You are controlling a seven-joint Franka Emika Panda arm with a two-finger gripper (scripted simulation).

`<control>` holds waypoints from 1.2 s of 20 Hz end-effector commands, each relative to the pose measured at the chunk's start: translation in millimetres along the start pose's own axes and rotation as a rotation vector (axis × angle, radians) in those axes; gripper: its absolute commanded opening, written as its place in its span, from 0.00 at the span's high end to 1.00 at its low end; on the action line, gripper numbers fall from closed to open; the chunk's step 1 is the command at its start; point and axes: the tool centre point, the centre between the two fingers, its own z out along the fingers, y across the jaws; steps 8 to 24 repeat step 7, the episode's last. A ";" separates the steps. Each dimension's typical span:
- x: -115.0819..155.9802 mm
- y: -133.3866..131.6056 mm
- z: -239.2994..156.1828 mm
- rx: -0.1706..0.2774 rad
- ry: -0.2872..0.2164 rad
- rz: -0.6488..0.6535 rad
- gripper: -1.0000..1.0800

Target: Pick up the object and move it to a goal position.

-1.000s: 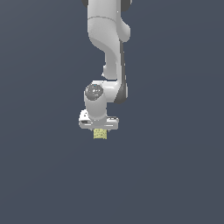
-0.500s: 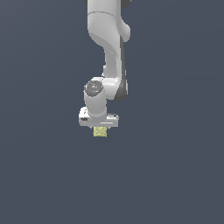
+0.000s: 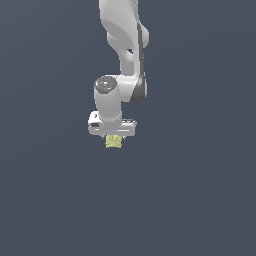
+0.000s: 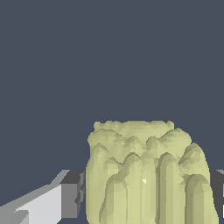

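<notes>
The object point(image 3: 114, 142) is a small pale yellow-green block with a bumpy surface. It hangs just under the white gripper point(image 3: 114, 137) of the arm, near the middle of the exterior view. The wrist view shows the object point(image 4: 146, 175) close up, held between a grey fingertip point(image 4: 72, 194) on one side and the edge of the other fingertip point(image 4: 218, 192) on the other. The gripper is shut on the object. The fingers are mostly hidden behind the object in the exterior view.
A plain dark grey-blue surface point(image 3: 200, 200) fills the background of both views. The white arm point(image 3: 125, 45) rises from the gripper to the top of the exterior view. No other objects show.
The arm and gripper have shifted slightly toward the exterior view's left and a little upward, with the object still held.
</notes>
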 end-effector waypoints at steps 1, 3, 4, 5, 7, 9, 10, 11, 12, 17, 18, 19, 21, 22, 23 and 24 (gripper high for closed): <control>-4.5 0.2 -8.7 0.000 0.000 0.000 1.00; -6.5 0.3 -13.2 0.000 0.000 0.000 1.00; -7.2 0.4 -14.8 0.000 0.000 0.000 1.00; -7.7 0.4 -15.9 0.000 0.000 0.000 1.00; -8.1 0.5 -16.8 0.000 0.000 0.000 1.00; -8.1 0.5 -16.8 0.000 0.000 0.000 1.00; -8.1 0.5 -16.8 0.000 0.000 0.000 1.00; -8.1 0.5 -16.8 0.000 0.000 0.000 1.00; -8.1 0.5 -16.8 0.000 0.000 0.000 1.00; -8.1 0.5 -16.8 0.000 0.000 0.000 1.00; -8.1 0.5 -16.8 0.000 0.000 0.000 1.00; -8.1 0.5 -16.8 0.000 0.000 0.000 1.00; -8.1 0.5 -16.8 0.000 0.000 0.000 1.00; -8.1 0.5 -16.8 0.000 0.000 0.000 1.00; -8.1 0.5 -16.8 0.000 0.000 0.000 1.00; -8.1 0.5 -16.8 0.000 0.000 0.000 1.00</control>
